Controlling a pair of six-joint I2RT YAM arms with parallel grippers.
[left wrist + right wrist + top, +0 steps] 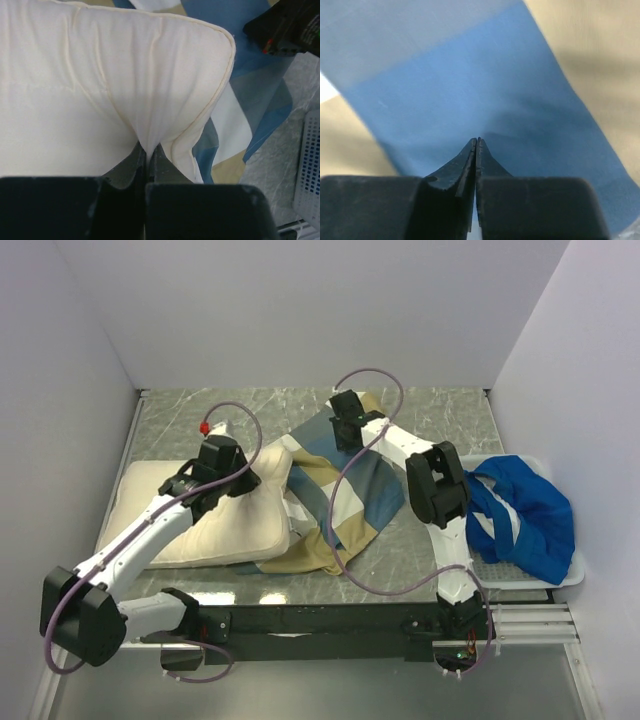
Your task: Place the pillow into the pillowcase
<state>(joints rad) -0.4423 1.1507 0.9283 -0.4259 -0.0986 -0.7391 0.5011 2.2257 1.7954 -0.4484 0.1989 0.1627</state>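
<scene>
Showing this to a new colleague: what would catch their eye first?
The cream pillow at left, its edge pinched in the left gripper. Next to it, mid-table, the patchwork pillowcase, the right gripper shut on a blue block. A bright blue cloth lies in the basket at right.

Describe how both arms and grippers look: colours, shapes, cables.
The left arm and right arm have white tubular links and bulky black joint housings, each trailed by a looping mauve cable. A red cap sits by the left wrist. The left gripper and right gripper are blocky black, with dark tapered jaws.

White arms (150,530), black joints (435,485) (looping purple cables (390,590)).
</scene>
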